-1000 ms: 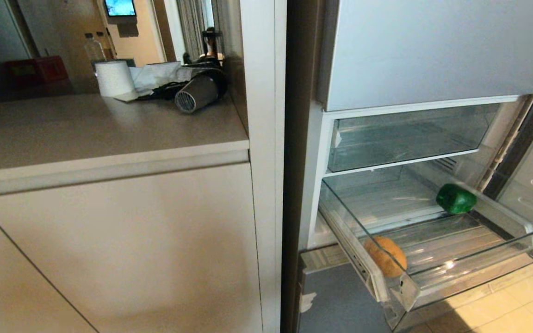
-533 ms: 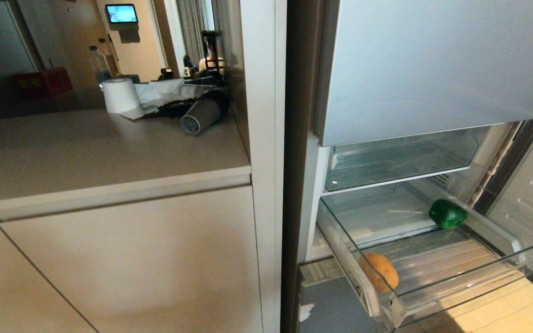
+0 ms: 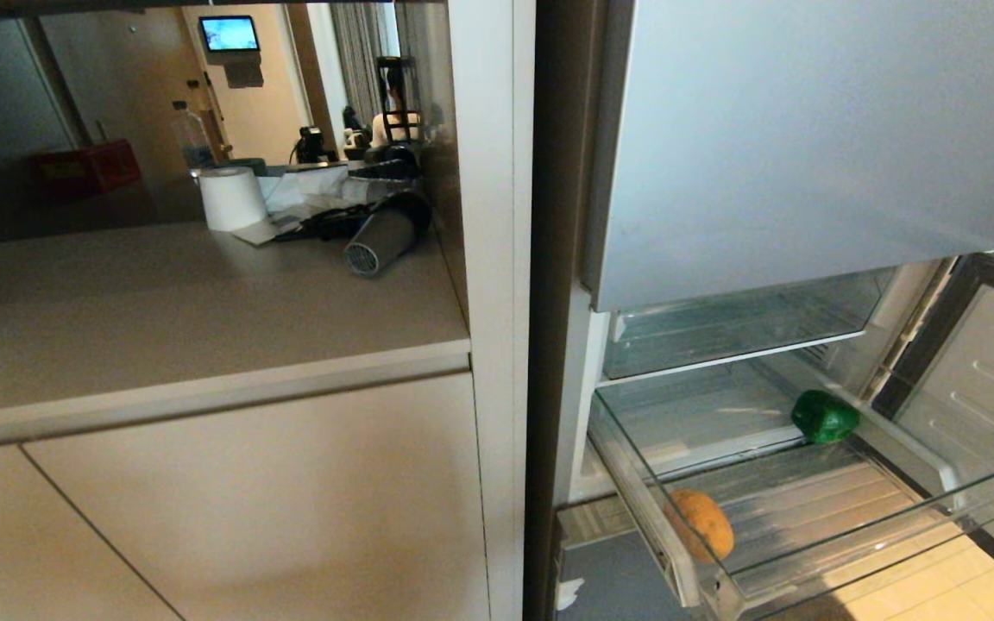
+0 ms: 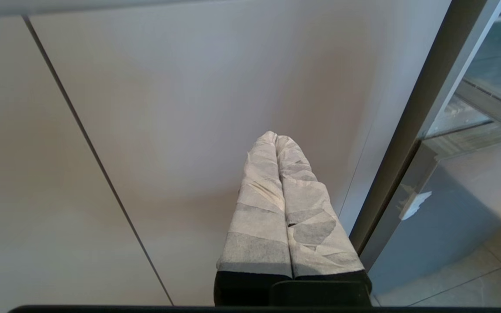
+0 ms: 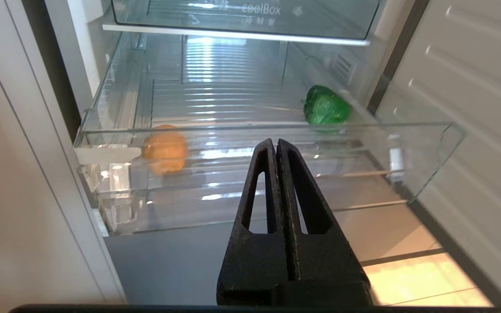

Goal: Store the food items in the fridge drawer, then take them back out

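The see-through fridge drawer [image 3: 851, 552] [image 5: 276, 130] stands pulled out of the silver-blue fridge [image 3: 808, 129]. A green bell pepper [image 3: 824, 417] [image 5: 325, 107] lies at its back right. A tan potato-like lump [image 3: 700, 524] [image 5: 165, 149] rests against its front left corner. My right gripper [image 5: 275, 141] is shut and empty, in front of the drawer's front wall and short of it. My left gripper [image 4: 275, 135], its fingers wrapped in white tape, is shut and empty, facing the beige cabinet door [image 4: 168, 130]. Neither arm shows in the head view.
The beige counter [image 3: 186, 319] left of the fridge carries a white paper roll [image 3: 233, 198], crumpled paper and a grey hair dryer [image 3: 376, 240]. The open fridge door [image 3: 971, 414] [image 5: 472, 108] stands right of the drawer. A second clear bin [image 3: 739, 323] sits above it.
The whole head view has slid downward as the camera rose: the counter and drawer sit lower in the picture. Pepper and potato lie where they were in the drawer.
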